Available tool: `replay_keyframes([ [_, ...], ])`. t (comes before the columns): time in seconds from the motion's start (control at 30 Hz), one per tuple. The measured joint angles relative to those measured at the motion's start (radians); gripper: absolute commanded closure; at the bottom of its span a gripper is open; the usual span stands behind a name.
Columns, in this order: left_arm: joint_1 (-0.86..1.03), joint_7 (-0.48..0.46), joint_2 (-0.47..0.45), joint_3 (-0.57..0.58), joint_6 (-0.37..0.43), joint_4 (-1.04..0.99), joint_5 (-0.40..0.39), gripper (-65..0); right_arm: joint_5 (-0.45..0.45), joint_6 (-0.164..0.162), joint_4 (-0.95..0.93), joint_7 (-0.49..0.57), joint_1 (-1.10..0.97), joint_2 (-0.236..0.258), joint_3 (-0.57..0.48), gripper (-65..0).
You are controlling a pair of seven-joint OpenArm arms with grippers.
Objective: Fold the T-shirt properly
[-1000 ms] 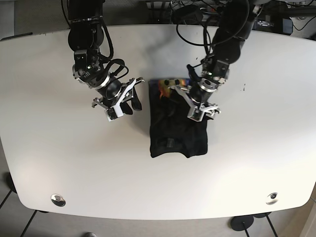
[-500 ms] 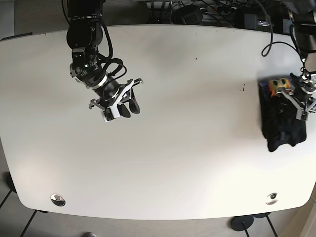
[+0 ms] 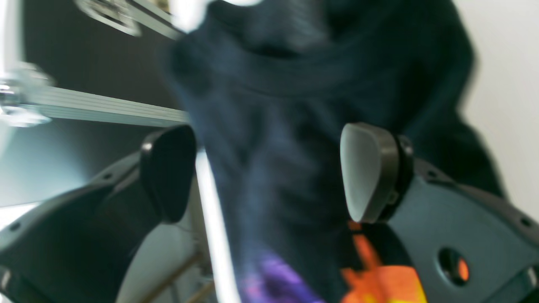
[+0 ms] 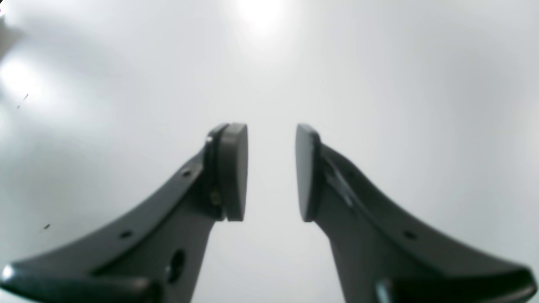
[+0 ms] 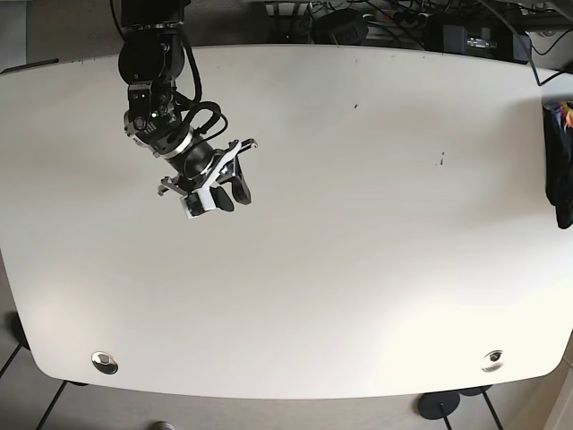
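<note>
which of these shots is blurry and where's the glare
Left wrist view: heavy motion blur smears the dark T-shirt and its orange print between the left claw pads. Right wrist view: sharper, soft glare on the white table above the right claw. Base view: crisp, evenly lit.

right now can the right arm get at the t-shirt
Probably not. The right claw hovers over bare table on the far side from the T-shirt, which hangs off the table's opposite edge by the left claw.
</note>
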Motion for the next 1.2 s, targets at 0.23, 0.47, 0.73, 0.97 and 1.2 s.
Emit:
replay_keyframes([
  [0.23,0.039,0.008,0.063,-0.087,0.001,0.312,0.005,-49.9,-0.001,0.000,-0.001,0.000,-0.003,0.006,0.000,-17.9],
  [0.47,0.034,0.149,0.323,-0.089,0.007,0.640,0.005,-49.9,-0.008,0.000,-0.003,-0.002,-0.027,0.010,0.015,-17.9],
  [0.73,0.111,0.299,0.650,-0.106,0.006,0.966,0.124,-49.9,-0.008,-0.002,-0.001,0.000,-0.041,0.011,0.063,-17.9],
  [0.97,0.324,0.298,0.899,-0.123,0.056,1.153,0.232,-49.7,-0.007,-0.003,0.047,0.033,-0.114,0.031,0.155,-17.9],
  [1.2,0.567,-0.041,1.005,-0.059,0.348,1.145,0.233,-49.7,-0.007,-0.002,0.044,0.233,-0.254,0.079,0.279,-17.9],
])
